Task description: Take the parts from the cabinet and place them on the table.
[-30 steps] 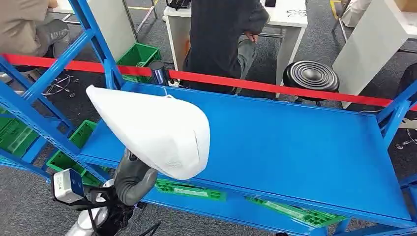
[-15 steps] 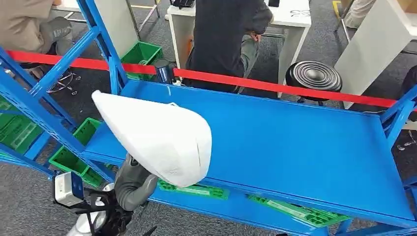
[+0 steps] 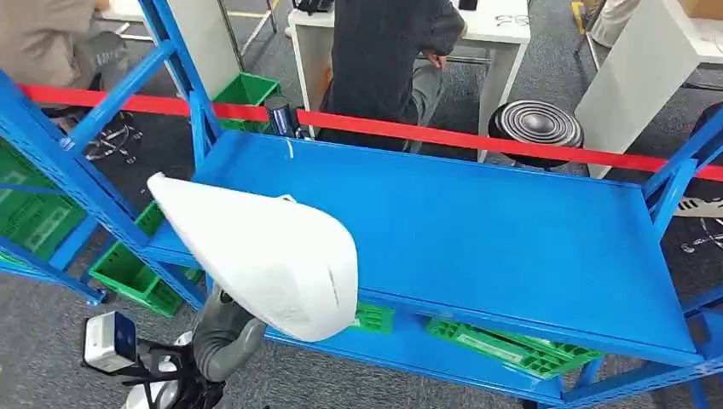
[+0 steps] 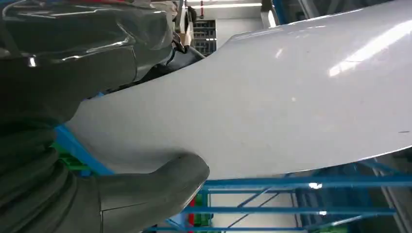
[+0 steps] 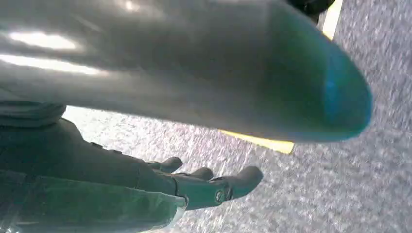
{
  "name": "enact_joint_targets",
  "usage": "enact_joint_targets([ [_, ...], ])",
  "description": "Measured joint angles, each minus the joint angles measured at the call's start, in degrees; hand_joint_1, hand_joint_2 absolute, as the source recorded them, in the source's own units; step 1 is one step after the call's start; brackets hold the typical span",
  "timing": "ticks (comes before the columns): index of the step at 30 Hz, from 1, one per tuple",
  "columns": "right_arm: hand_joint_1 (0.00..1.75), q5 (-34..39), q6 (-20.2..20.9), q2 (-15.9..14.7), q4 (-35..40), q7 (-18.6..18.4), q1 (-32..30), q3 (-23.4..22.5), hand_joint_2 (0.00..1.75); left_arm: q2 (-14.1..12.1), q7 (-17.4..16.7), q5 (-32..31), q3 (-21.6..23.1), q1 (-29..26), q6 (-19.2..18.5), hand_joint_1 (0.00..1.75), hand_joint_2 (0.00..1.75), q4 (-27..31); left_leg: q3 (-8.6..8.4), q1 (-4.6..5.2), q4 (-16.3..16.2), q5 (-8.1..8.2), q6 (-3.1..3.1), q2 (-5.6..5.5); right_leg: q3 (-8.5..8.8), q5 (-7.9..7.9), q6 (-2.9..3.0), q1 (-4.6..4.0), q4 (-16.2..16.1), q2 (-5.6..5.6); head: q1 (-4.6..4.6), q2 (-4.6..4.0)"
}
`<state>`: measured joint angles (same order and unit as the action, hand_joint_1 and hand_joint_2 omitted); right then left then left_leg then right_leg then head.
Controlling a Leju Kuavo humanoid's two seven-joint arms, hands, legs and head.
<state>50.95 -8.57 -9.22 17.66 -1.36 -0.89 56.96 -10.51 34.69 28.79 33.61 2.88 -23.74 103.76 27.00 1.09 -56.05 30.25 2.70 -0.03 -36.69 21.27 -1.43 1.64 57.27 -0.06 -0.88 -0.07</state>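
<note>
The left robot hand (image 3: 223, 328) grips a large white curved plastic shell part (image 3: 260, 253) from below; in the left wrist view the thick grey thumb (image 4: 160, 182) presses against the part's smooth surface (image 4: 272, 107). The part is held in the air, above the front left corner of the blue metal shelf (image 3: 477, 230). The right robot hand (image 5: 204, 187) hangs over grey carpet floor (image 5: 350, 194), fingers spread apart, holding nothing. Green plastic crates (image 3: 486, 345) sit on the lower shelf level.
</note>
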Motion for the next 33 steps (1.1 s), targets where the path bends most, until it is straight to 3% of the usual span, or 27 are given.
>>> enact_joint_targets([
  [2, 0.00, 0.1, 0.0, 0.1, 0.1, 0.0, -0.2, 0.1, 0.00, -0.2, -0.1, 0.0, 0.0, -0.2, -0.2, 1.75, 1.75, 0.2, 0.28, 0.13, 1.1, -1.78, 1.01, 0.05, 0.02, -1.33, -0.76, -0.23, -1.1, 0.01, 0.03, 0.00],
  [3, 0.00, 0.1, 0.1, 0.2, 0.2, 0.0, -0.1, 0.3, 0.00, -0.2, -0.1, 0.0, 0.0, -0.1, -0.4, 1.75, 1.75, 0.3, 0.45, -0.46, 2.0, -3.12, 0.85, 0.38, -0.53, -0.14, -0.32, -0.13, -0.2, 0.00, 0.13, 0.00],
  [4, 0.00, 0.1, 0.1, 0.1, 0.2, 0.0, -0.1, 0.5, 0.00, -0.2, -0.2, -0.1, 0.0, -0.1, -0.7, 1.75, 1.75, 0.3, 1.33, -0.46, 2.1, -3.89, 1.40, 0.29, -1.50, 2.94, 0.39, -0.25, 2.1, 0.00, 0.20, 0.00],
  [5, 0.00, 0.2, 0.1, 0.1, 0.2, 0.1, -0.1, 0.5, 0.00, -0.2, -0.3, -0.1, 0.0, -0.2, -0.7, 1.75, 1.75, 0.3, 2.22, -0.44, 2.1, -4.56, 1.40, 0.36, -2.74, 6.32, 0.94, -0.23, 6.1, 0.03, 0.33, 0.00],
  [6, 0.00, 0.3, 0.1, 0.0, 0.2, 0.1, 0.0, 0.6, 0.00, -0.2, -0.5, -0.1, 0.1, -0.3, -0.8, 1.75, 1.75, 0.2, 3.17, -0.37, 2.0, -5.24, 1.31, 0.40, -4.14, 9.23, 1.09, -0.18, 10.7, 0.04, 0.40, 0.00],
  [7, 0.00, 0.5, 0.2, 0.0, 0.2, 0.2, 0.0, 0.6, 0.00, -0.2, -0.5, -0.1, 0.1, -0.3, -1.0, 1.75, 1.75, 0.2, 4.14, -0.32, 1.9, -5.89, 1.27, 0.43, -4.87, 11.07, 0.91, -0.19, 14.8, 0.03, 0.44, 0.00],
  [8, 0.00, 0.7, 0.3, 0.0, 0.2, 0.2, 0.0, 0.7, 0.00, -0.2, -0.6, -0.1, 0.2, -0.3, -1.1, 1.75, 1.75, 0.2, 4.85, -0.32, 1.8, -6.61, 1.10, 0.46, -4.84, 11.33, 0.21, -0.18, 17.4, 0.01, 0.44, 0.00],
  [9, 0.00, 1.1, 0.3, 0.0, 0.2, 0.2, 0.0, 0.7, 0.00, -0.2, -0.7, -0.1, 0.2, -0.3, -1.3, 1.75, 1.75, 0.2, 5.91, -0.38, 1.5, -7.25, 0.91, 0.52, -3.52, 10.20, -0.75, -0.07, 17.1, 0.01, 0.44, 0.00],
  [10, 0.00, 1.6, 0.3, 0.0, 0.2, 0.2, 0.0, 0.7, 0.00, -0.2, -1.1, -0.1, 0.2, -0.3, -1.5, 1.75, 1.75, 0.2, 6.84, -0.47, 1.2, -7.73, 0.66, 0.54, -0.96, 8.59, -1.65, 0.06, 14.5, 0.00, 0.44, 0.00],
  [11, 0.00, 2.0, 0.4, 0.0, 0.2, 0.2, 0.0, 0.7, 0.00, -0.2, -1.4, -0.1, 0.4, -0.2, -1.9, 1.75, 1.75, 0.2, 7.78, -0.61, 0.8, -8.09, 0.32, 0.56, 2.77, 7.29, -2.27, 0.22, 9.5, -0.02, 0.44, 0.00],
  [12, 0.00, 2.4, 0.4, 0.0, 0.2, 0.2, 0.0, 0.7, 0.00, -0.2, -1.9, 0.0, 0.5, 0.0, -2.1, 1.75, 1.75, 0.2, 8.57, -0.61, -0.1, -8.33, -0.04, 0.57, 6.94, 7.19, -2.35, 0.42, 3.6, -0.07, 0.46, 0.00],
  [13, 0.00, 2.8, 0.7, 0.3, 0.3, 0.2, 0.2, 0.7, 0.00, -0.1, -2.4, 0.0, 0.5, 0.2, -2.4, 1.75, 1.75, 0.2, 9.56, -0.32, -0.9, -8.47, -0.36, 0.63, 9.87, 9.48, -1.70, 0.07, -0.4, 0.02, 0.53, 0.00],
  [14, 0.00, 3.4, 0.9, 0.3, 0.3, 0.1, 0.1, 0.7, 0.00, 0.0, -3.0, 0.3, 0.7, 0.4, -2.7, 1.75, 1.75, 0.2, 9.69, -0.31, -1.2, -8.77, -0.73, 0.69, 8.73, 9.24, -0.94, -0.13, 0.1, 0.26, 0.17, 0.00],
  [17, 0.00, 5.1, 1.5, 1.2, 0.4, -0.7, -0.2, 0.7, 0.00, 0.0, -4.3, 1.5, 1.4, 1.5, -4.4, 1.75, 1.75, -0.1, 10.02, -0.75, -1.5, -9.76, -1.64, 0.65, 7.91, 8.64, 0.47, -0.28, 0.1, 0.23, 0.24, 0.00],
  [18, 0.00, 5.4, 1.6, 1.6, 0.5, -0.7, -0.2, 0.7, 0.00, 0.0, -4.5, 1.9, 1.5, 1.8, -4.7, 1.75, 1.75, -0.2, 10.41, -1.07, -2.0, -8.67, -2.03, 0.46, 7.41, 8.03, 1.27, 0.10, 0.0, -0.01, 0.27, 0.00],
  [19, 0.00, 5.8, 1.7, 1.7, 0.5, -0.8, -0.3, 0.6, 0.00, 0.0, -4.8, 2.3, 1.7, 2.1, -5.0, 1.75, 1.75, -0.3, 11.02, -1.20, -4.1, -5.15, -2.57, 0.25, 6.75, 7.38, 1.92, 0.05, 0.0, -0.04, 0.11, 0.00],
  [21, 0.00, 6.3, 1.9, 2.1, 0.6, -0.9, -0.4, 0.6, 0.00, 0.0, -4.9, 2.8, 1.9, 2.6, -5.4, 1.75, 1.75, -0.5, 13.05, -1.46, -11.9, 1.47, -3.32, 0.24, 5.50, 6.12, 2.07, -0.08, 0.1, -0.04, 0.13, 0.00],
  [22, 0.00, 6.3, 1.9, 2.3, 0.7, -1.0, -0.5, 0.6, 0.00, 0.0, -5.0, 3.0, 2.0, 2.7, -5.4, 1.75, 1.75, -0.6, 14.00, -1.55, -16.2, 3.62, -3.50, 0.23, 4.71, 5.40, 2.06, -0.18, 0.2, -0.03, 0.09, 0.00],
  [23, 0.00, 6.4, 1.9, 2.4, 0.8, -1.0, -0.6, 0.6, 0.00, -0.1, -5.0, 3.0, 2.1, 2.7, -5.4, 1.75, 1.75, -0.7, 14.21, -1.64, -19.2, 4.08, -3.53, 0.23, 3.80, 4.68, 2.00, -0.27, 0.2, -0.03, 0.09, 0.00],
  [24, 0.00, 6.4, 1.9, 2.5, 1.0, -1.1, -0.8, 0.6, 0.00, -0.1, -5.0, 3.0, 2.2, 2.7, -5.4, 1.75, 1.75, -0.9, 13.04, -1.65, -19.4, 2.83, -3.36, 0.23, 2.90, 4.02, 1.92, -0.40, 0.2, -0.01, 0.09, 0.00],
  [25, 0.00, 6.3, 1.9, 2.5, 1.1, -1.1, -0.8, 0.6, 0.00, -0.1, -4.9, 2.8, 2.3, 2.7, -5.1, 1.75, 1.75, -1.0, 10.71, -1.64, -17.0, 1.05, -3.05, 0.22, 2.21, 3.48, 1.87, -0.50, 0.2, -0.01, 0.09, 0.00],
  [27, 0.00, 6.1, 1.8, 2.7, 1.3, -1.2, -0.8, 0.6, 0.00, -0.2, -4.6, 2.3, 2.3, 2.8, -4.8, 1.75, 1.75, -1.0, 3.03, -1.29, -6.7, -1.56, -1.61, -0.05, 1.14, 2.38, 1.76, -0.85, 0.2, 0.11, 0.11, 0.00],
  [28, 0.00, 6.1, 1.8, 2.9, 1.6, -1.2, -0.8, 0.6, 0.00, -0.2, -4.5, 2.2, 2.3, 2.9, -4.8, 1.75, 1.75, -0.9, -0.08, -0.97, -1.4, 0.37, -0.61, -0.02, 0.90, 1.92, 1.59, -0.61, 0.2, 0.09, 0.16, 0.00],
  [29, 0.00, 6.0, 1.7, 2.9, 1.7, -1.2, -0.7, 0.7, 0.00, -0.2, -4.3, 1.9, 2.3, 2.8, -4.8, 1.75, 1.75, -0.9, -1.29, -0.81, 0.5, 0.96, -0.88, 0.28, 0.81, 1.32, 1.10, -0.81, 0.0, 0.03, 0.27, 0.02],
  [31, 0.00, 5.7, 1.7, 3.1, 1.6, -1.1, -0.4, 0.9, 0.00, -0.4, -3.7, 1.6, 2.3, 2.8, -4.7, 1.75, 1.75, -0.9, -0.62, -0.03, 0.3, -0.25, -0.31, 0.08, 0.75, 0.32, 0.14, 0.04, -0.4, -0.03, -0.06, 0.00],
  [32, 0.00, 5.7, 1.8, 3.4, 1.5, -0.9, -0.3, 1.0, 0.00, -0.5, -3.6, 1.3, 2.3, 2.7, -4.6, 1.75, 1.75, -0.9, 0.06, 0.22, 0.8, -0.95, 0.38, 0.11, 0.87, -0.39, -0.29, -0.08, -0.9, 0.01, 0.00, 0.00],
  [33, 0.00, 5.8, 1.9, 3.5, 1.4, -0.7, -0.2, 1.2, 0.00, -0.5, -3.5, 1.1, 2.3, 2.7, -4.6, 1.75, 1.75, -0.9, -0.17, -0.54, 2.5, -2.75, 1.11, 0.26, 0.57, -0.36, -0.15, -0.32, -0.8, -0.04, 0.05, 0.00],
])
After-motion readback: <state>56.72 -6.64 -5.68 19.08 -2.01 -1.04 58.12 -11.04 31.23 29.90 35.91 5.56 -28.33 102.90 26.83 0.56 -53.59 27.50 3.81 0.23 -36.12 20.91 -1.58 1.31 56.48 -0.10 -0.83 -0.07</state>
